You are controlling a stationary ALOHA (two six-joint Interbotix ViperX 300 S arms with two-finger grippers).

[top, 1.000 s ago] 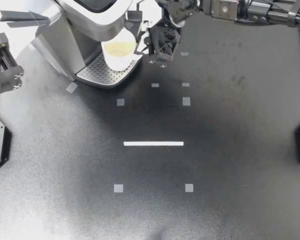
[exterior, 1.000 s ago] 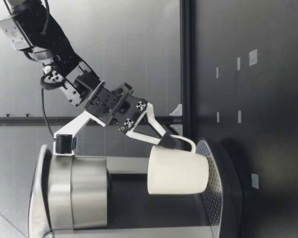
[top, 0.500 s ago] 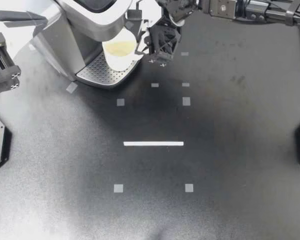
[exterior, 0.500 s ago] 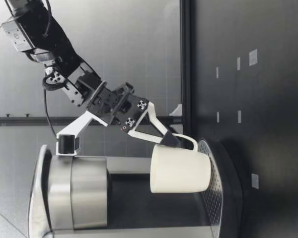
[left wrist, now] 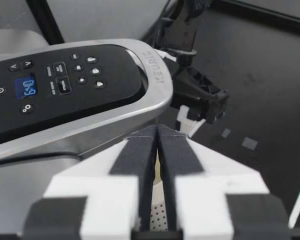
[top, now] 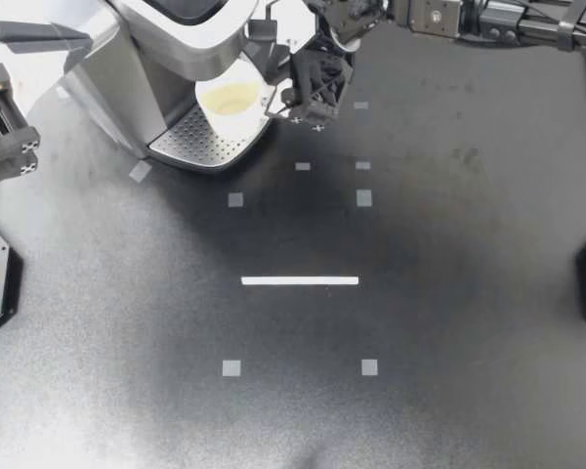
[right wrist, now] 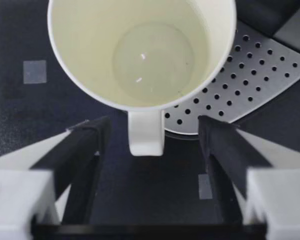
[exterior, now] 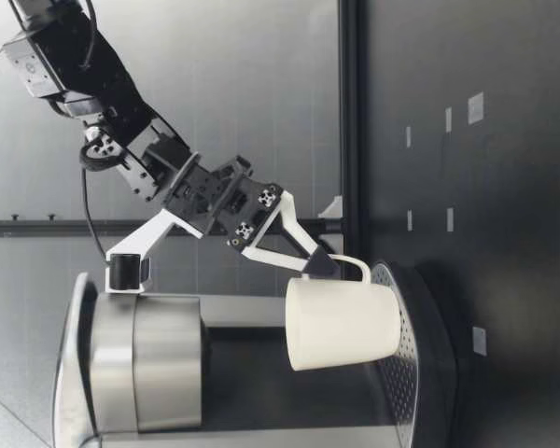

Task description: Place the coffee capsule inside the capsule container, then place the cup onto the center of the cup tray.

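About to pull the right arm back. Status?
Left gripper shut, empty. Right gripper open, straddling cup handle, not touching. Cup slightly tilted over cup tray, contact unclear. Machine head overhangs it.

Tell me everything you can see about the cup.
The cup is a plain cream-white mug, ceramic-looking, empty, with one loop handle. It stands mouth up, leaning slightly, base at the perforated metal cup tray beneath the head of the coffee machine. Its handle lies between the open fingers of my right end effector, touching neither.
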